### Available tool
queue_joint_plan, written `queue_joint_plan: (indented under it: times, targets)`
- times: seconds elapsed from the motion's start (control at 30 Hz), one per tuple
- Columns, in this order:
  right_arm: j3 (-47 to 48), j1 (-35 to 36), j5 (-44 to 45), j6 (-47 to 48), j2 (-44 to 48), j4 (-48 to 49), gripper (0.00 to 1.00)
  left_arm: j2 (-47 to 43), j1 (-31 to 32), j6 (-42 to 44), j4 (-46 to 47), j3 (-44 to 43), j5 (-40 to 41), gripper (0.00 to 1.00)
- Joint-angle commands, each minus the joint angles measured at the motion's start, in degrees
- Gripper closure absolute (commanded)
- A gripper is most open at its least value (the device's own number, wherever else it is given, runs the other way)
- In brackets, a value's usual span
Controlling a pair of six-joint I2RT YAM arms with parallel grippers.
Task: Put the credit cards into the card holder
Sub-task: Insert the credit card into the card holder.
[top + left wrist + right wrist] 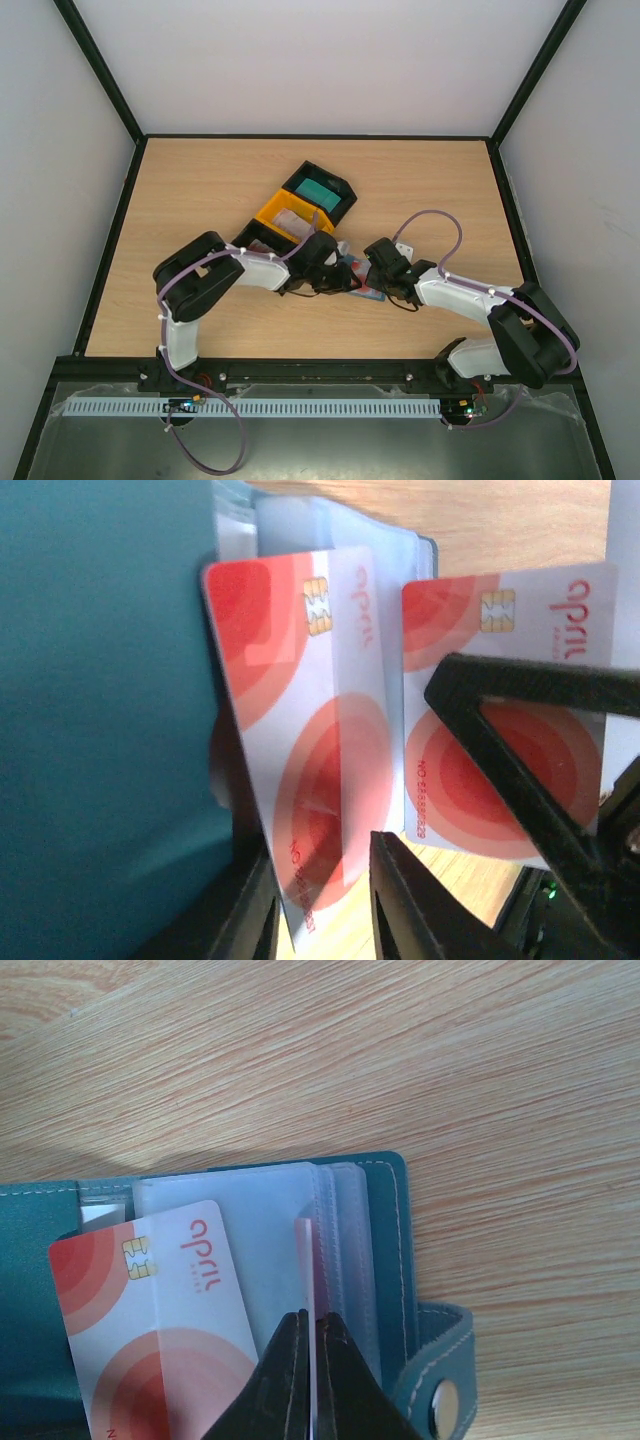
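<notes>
The slate-blue card holder (390, 1220) lies open on the table, clear sleeves (250, 1220) fanned and snap tab (445, 1380) at the right. In the top view it (362, 290) sits under both grippers. My right gripper (314, 1325) is shut on a white and red credit card (303, 1260), held edge-on with its tip among the sleeves. That card (540, 610) shows face-on in the left wrist view. A second credit card (170, 1300) lies partly in a sleeve. Its near corner (300, 710) sits between my left gripper (320, 880) fingers, which stand apart. The holder's flap (100, 730) fills the left of that view.
A yellow tray (283, 215) and a black tray (345, 190) holding a teal-green stack (318, 188) stand just behind the left gripper (335, 272). A small white piece (405, 250) is part of the right gripper (372, 268). Black frame rails edge the table.
</notes>
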State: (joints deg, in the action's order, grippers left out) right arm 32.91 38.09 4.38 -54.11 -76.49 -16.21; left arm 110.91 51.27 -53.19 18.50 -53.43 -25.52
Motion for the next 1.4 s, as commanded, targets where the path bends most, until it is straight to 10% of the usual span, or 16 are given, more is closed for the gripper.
queue_joint_plan:
  times: [0.0, 0.53, 0.93, 1.37]
  targets:
    - [-2.4, -0.4, -0.2, -0.5, -0.9, -5.4, 0.98, -2.0, 0.7, 1.2, -6.0, 0.5, -0.5, 0.69]
    - [-3.2, -0.4, -1.0, -0.4, -0.4, -4.3, 0.98, -2.3, 0.0, 3.7, -13.5, -4.1, 4.7, 0.53]
    - [-3.4, -0.4, -0.7, -0.4, 0.2, -4.5, 0.98, 1.9, -1.2, 5.9, -14.4, -7.3, 5.6, 0.89]
    - [-2.8, -0.4, 0.3, -0.7, 2.1, -4.7, 0.98, 4.9, -1.2, 12.0, -18.3, -12.5, 0.4, 0.94]
